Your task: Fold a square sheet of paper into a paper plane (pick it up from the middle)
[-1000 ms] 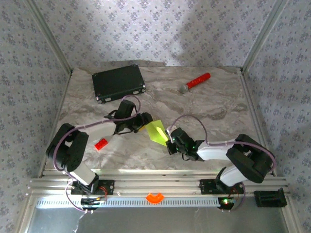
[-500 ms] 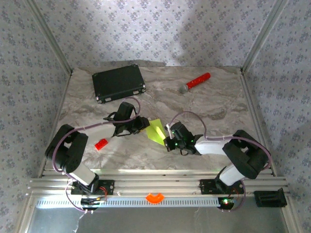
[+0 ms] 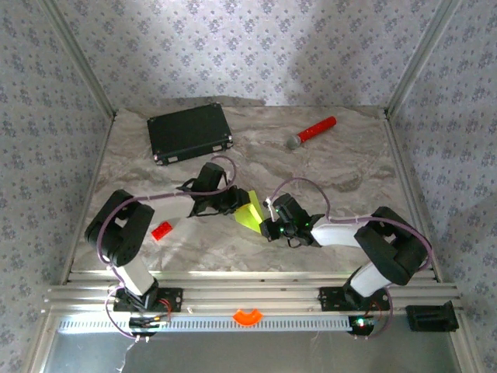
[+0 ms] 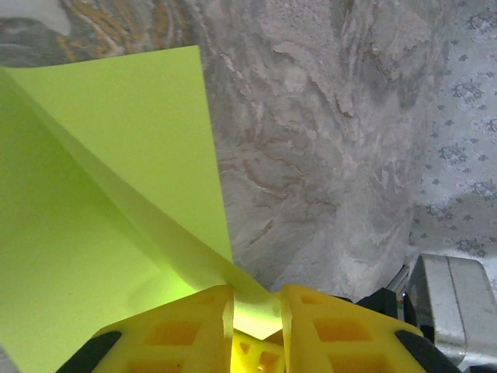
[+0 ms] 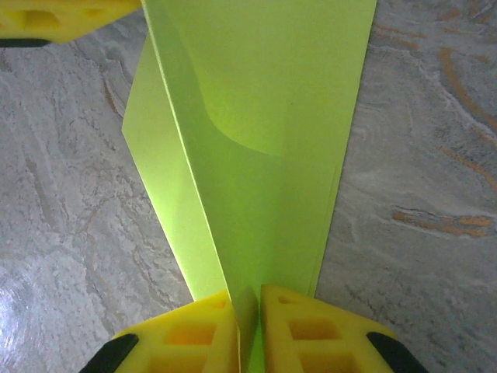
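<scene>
– Left gripper (image 3: pixel 233 202): state and position?

– Closed on the square sheet of paper (image 3: pixel 250 214). In the left wrist view, its yellow fingers (image 4: pixel 178 326) stand on either side of a corner of the sheet (image 4: pixel 101 202), and the paper runs into the gap between them.

– Location of the sheet?

– On the table (image 3: pixel 342 171), between the two arms at the middle of the workspace. It lies immediately to the right of the left gripper, partly folded, with one raised crease.

– Long axis?

– In the right wrist view, the crease (image 5: pixel 203 194) runs straight away from the right gripper (image 5: pixel 247 311) toward the left arm. Its axis therefore spans gripper to gripper.

– Right gripper (image 3: pixel 269 225): state?

– Pinching the opposite, nearer edge of the sheet, with its fingers almost together and the paper between them.

– Which arm is nearer?

– Neither, since both are touching the sheet. The next move probably depends on keeping this crease in line between the two grips, because pulling unevenly could twist or tear the paper.
</scene>
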Available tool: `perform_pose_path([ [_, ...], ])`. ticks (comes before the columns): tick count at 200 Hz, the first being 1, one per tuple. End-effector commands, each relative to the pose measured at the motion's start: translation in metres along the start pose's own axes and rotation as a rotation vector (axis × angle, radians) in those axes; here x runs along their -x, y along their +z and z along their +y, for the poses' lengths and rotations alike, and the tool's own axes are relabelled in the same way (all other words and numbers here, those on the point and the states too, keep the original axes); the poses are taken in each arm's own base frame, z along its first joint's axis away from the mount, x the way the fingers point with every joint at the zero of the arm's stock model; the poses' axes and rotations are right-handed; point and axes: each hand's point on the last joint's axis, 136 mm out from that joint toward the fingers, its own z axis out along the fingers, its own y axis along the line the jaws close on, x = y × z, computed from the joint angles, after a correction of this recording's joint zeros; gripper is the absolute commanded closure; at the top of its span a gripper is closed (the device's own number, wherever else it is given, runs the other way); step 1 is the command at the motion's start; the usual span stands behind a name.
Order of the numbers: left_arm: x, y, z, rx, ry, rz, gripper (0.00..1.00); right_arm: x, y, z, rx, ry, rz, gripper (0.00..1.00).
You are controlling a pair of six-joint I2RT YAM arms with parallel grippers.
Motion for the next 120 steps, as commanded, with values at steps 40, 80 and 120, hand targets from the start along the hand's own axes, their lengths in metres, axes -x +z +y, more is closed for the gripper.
perform_pose_path([
  [40,-0.001,0.007,-0.01,-0.027,0.007,0.027,0.77,0.0,-0.003,0.004,-0.002,-0.024,0.004,0.76],
  [80,-0.001,0.006,-0.01,-0.028,0.011,0.025,0.77,0.01,-0.005,0.007,-0.022,-0.078,-0.024,0.76],
  [120,-0.002,0.006,-0.01,-0.026,0.013,0.025,0.78,0.007,-0.004,0.009,-0.042,-0.111,-0.009,0.79],
])
